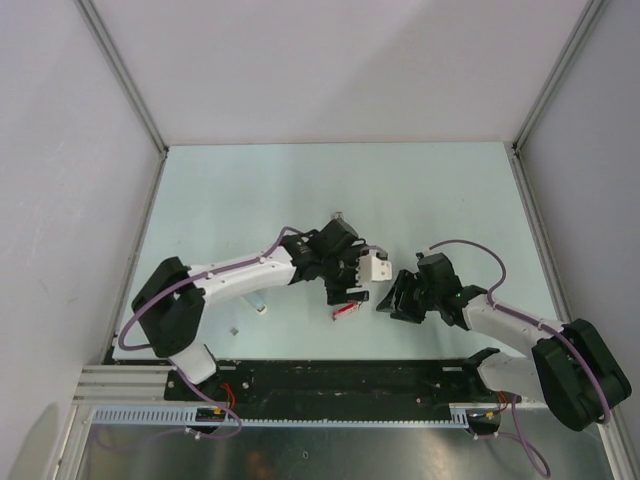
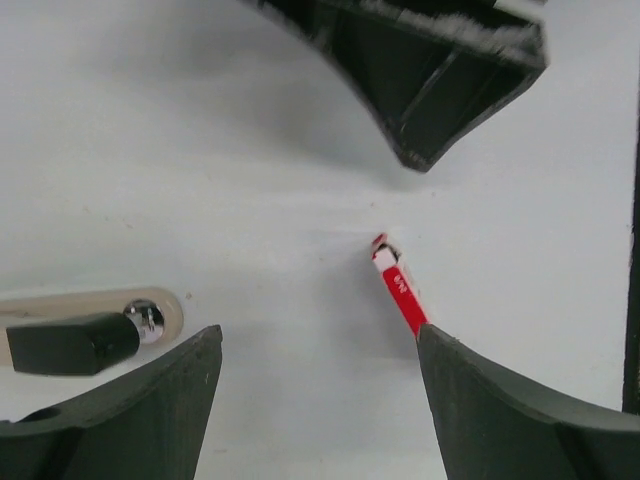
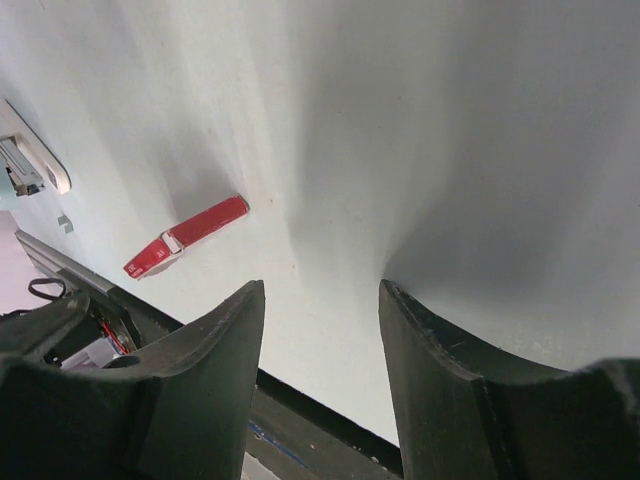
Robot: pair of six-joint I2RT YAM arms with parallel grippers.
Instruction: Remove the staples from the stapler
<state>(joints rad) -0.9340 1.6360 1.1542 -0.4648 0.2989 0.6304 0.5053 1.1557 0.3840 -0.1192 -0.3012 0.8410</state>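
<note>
Matte white tabletop [image 1: 250,190], smooth pale walls [image 1: 60,150] around it. My left gripper [image 2: 318,345] and right gripper [image 3: 322,295] both gape, empty; a slim glossy red bar [image 2: 402,295] lies flat.

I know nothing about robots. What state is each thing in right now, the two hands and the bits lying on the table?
left hand: open, empty.
right hand: open, empty.
stapler: lying down at the picture's edge, not held; opened or loaded cannot be told.
red slim piece: lying flat by the left hand, not held.
pale block: lying on the table, apart from both hands.
</note>
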